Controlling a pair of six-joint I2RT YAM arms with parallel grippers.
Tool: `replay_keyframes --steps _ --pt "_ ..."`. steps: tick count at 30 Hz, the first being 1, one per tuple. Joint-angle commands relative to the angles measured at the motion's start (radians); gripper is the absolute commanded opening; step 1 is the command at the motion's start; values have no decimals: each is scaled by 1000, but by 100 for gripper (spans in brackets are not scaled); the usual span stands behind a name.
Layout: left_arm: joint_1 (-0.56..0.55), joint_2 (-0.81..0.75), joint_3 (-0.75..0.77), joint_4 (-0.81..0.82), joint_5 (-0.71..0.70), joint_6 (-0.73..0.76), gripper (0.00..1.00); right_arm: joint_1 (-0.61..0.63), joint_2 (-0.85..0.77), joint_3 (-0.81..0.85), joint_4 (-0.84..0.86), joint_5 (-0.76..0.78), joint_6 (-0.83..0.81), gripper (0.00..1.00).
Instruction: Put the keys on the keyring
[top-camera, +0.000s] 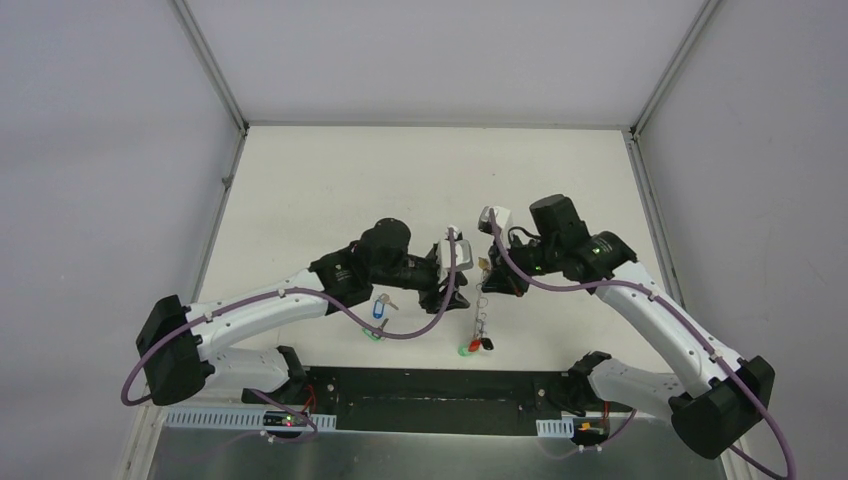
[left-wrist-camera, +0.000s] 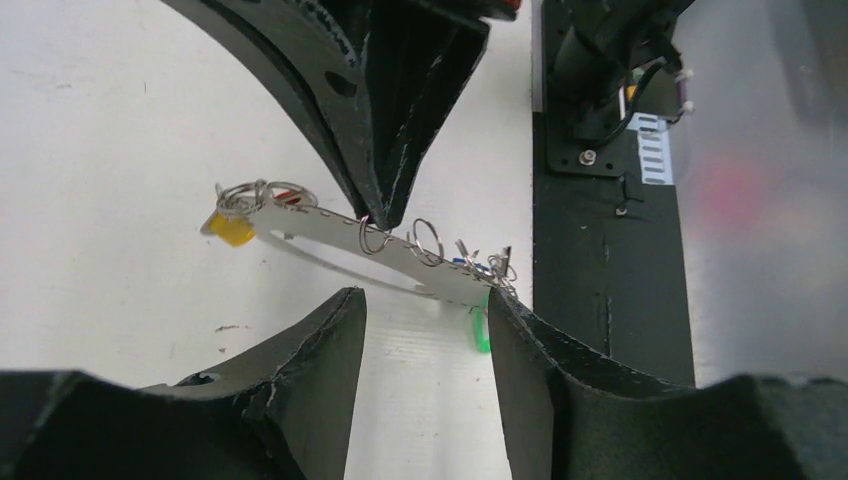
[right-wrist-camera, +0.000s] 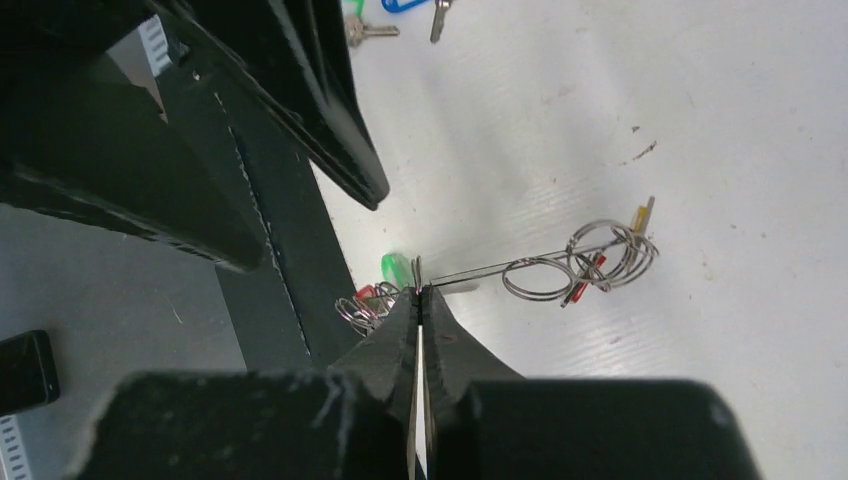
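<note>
The keyring (top-camera: 481, 318) is a thin grey loop hanging from my right gripper (top-camera: 487, 278), which is shut on its upper part. Small rings with a green tag (top-camera: 463, 348) and a red tag (top-camera: 486, 344) hang from it above the table. In the right wrist view the jaws (right-wrist-camera: 420, 292) pinch the wire, and more rings (right-wrist-camera: 600, 255) hang beyond. My left gripper (top-camera: 447, 290) is open and empty just left of the ring; its wrist view shows the ring (left-wrist-camera: 330, 225) ahead of its fingertips (left-wrist-camera: 345, 320). The blue-tagged key (top-camera: 380, 307) and green-tagged key (top-camera: 372, 334) lie loose on the table.
A black base plate (top-camera: 440, 385) runs along the near edge between the arm mounts. White walls close off the table's back and sides. A yellow tag (left-wrist-camera: 232, 228) hangs at the far end of the ring in the left wrist view.
</note>
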Motion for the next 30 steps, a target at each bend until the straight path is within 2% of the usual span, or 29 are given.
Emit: replay_keyframes --steps 1,6,12,22,26,30 --pt "-25 34 -1 67 -100 23 48 36 -14 74 -47 103 -44 0" --pt "-31 53 -28 144 -138 10 43 84 -16 80 -68 222 -64 0" --pt "-31 81 -53 236 -131 12 33 133 -10 75 -81 285 -94 0" --pt "-31 125 -225 606 -95 15 32 182 -31 37 -66 355 -145 0" --pt "-31 159 -255 677 -84 14 32 188 -44 18 -53 364 -154 0" --pt "-31 190 -248 680 -54 6 32 195 -38 15 -60 377 -153 0"
